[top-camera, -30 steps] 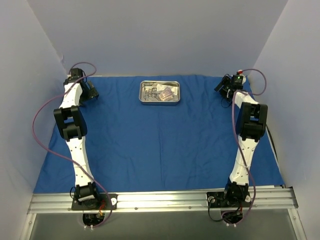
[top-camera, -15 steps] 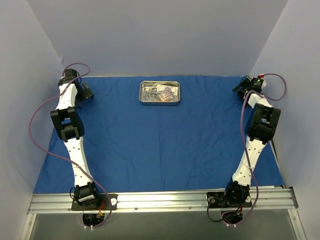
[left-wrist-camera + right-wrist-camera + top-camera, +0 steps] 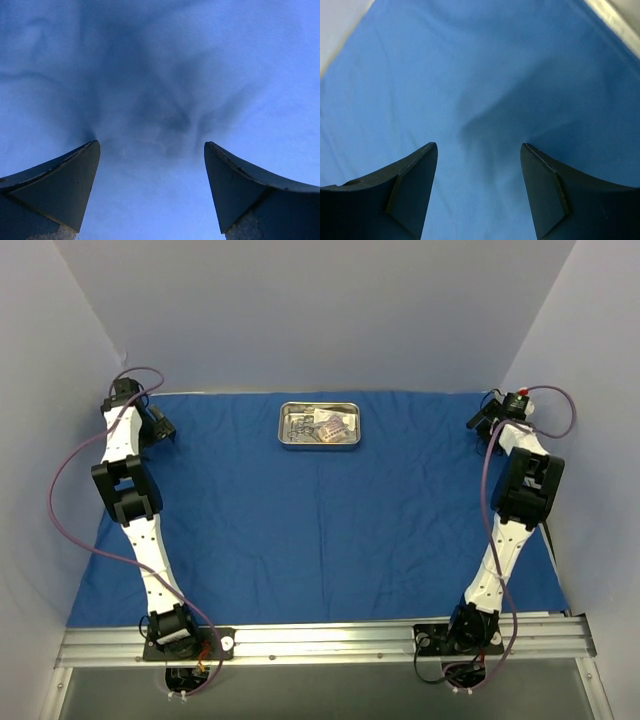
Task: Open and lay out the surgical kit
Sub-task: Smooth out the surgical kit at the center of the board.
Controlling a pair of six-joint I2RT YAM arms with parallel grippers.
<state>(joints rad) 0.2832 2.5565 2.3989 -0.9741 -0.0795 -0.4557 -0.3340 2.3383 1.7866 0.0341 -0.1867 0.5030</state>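
Left end effector (image 3: 152, 145) hangs close over the far left corner of the blue cloth wrap (image 3: 320, 530), its jaws spread wide with nothing between them and only shadowed, lightly rumpled fabric below. At the far right corner the right end effector (image 3: 479, 145) hovers with its jaws moderately apart and likewise empty. Between the two arms the wrap lies spread flat with soft creases. It looks thin, limp and light, so it would likely bunch or drag rather than slide as a sheet, and any pull on it could shift what rests on it; a corner or hem seems the sensible place to pinch. Centred near the far edge stands the small steel tray (image 3: 284, 427), well apart from both end effectors, with the silver instruments (image 3: 298, 426) and clear packets (image 3: 336, 424) heaped inside. The tray looks rigid and smooth, and its raised rim offers the surest hold. The instruments are probably hard, slick and interlocked at their ring handles, so each is best taken singly across the shank. Tweezers cannot be told apart in the heap. The packets look like light film, best pinched at an edge.
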